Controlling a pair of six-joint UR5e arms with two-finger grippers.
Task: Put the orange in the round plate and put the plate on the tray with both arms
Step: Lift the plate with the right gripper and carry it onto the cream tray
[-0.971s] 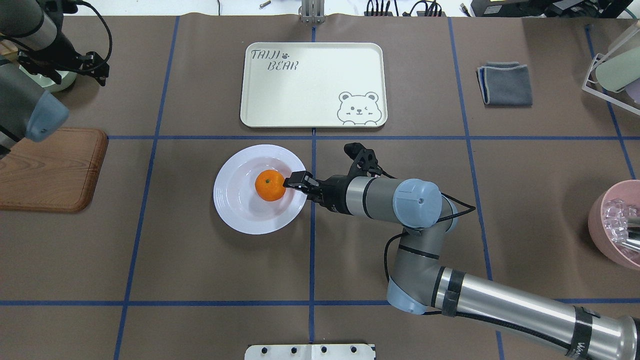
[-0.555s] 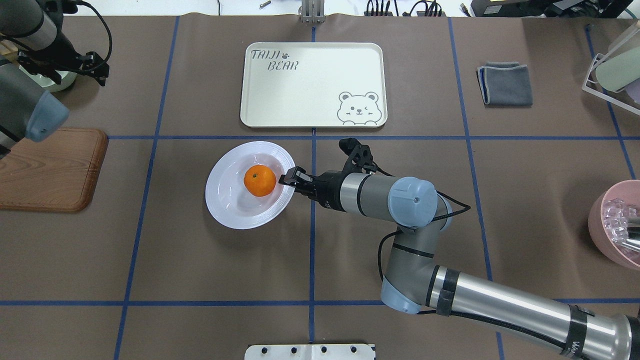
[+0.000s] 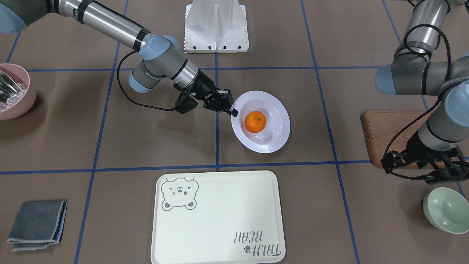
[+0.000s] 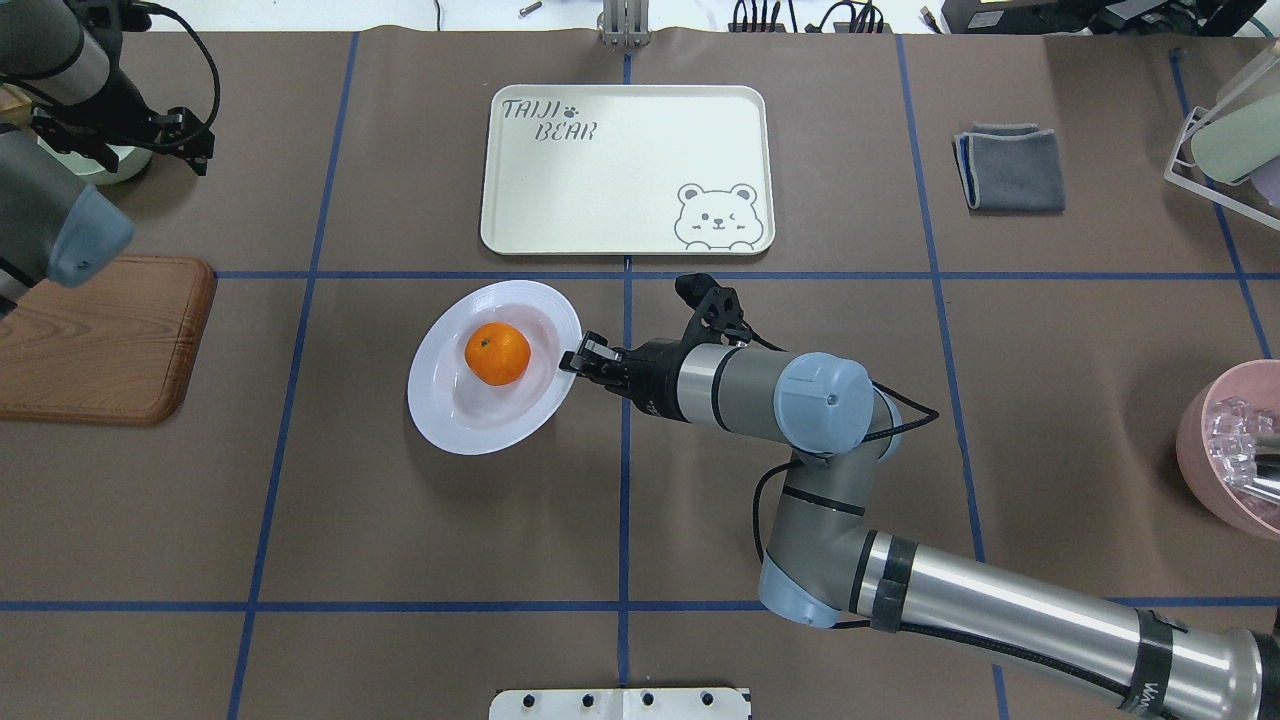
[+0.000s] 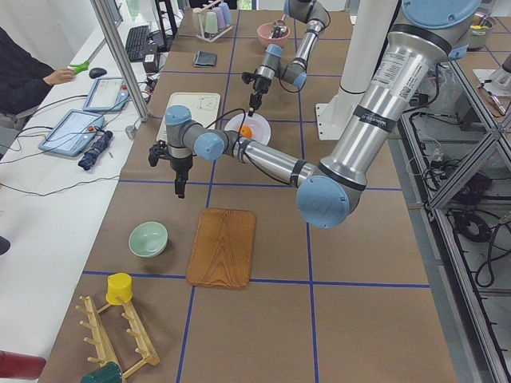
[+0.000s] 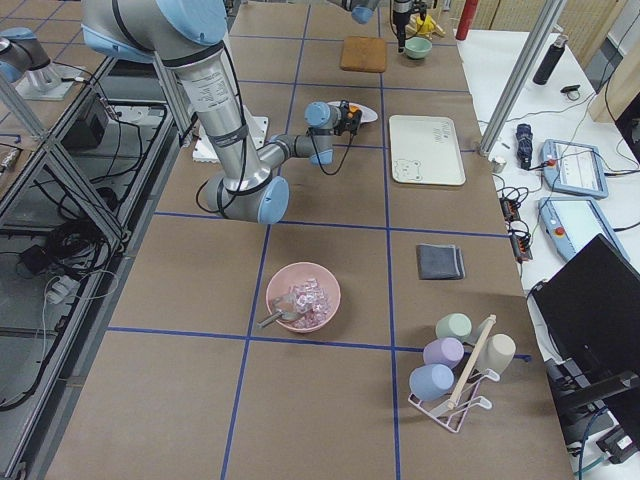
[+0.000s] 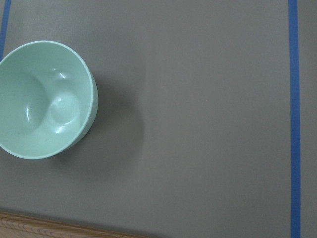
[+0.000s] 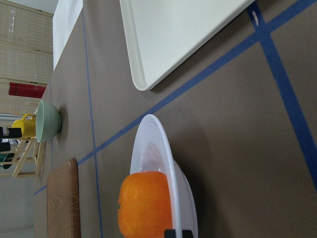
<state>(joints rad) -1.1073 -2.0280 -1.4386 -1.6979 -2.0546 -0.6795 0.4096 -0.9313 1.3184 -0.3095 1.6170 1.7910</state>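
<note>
The orange lies inside the round plate, left of the table's centre. My right gripper is shut on the plate's rim on the side toward the right arm, and the plate looks tilted. The right wrist view shows the rim edge-on with the orange beside it. The tray lies just beyond the plate with nothing on it. My left gripper hangs far off at the table's left end, and it is open.
A pale green bowl sits under the left gripper, beside a brown wooden board. A pink bowl stands at the right edge and a folded grey cloth at the back right.
The plate, with the orange in it, has slid left and slightly toward the tray, and the right gripper has moved with it. The left arm has barely shifted.
</note>
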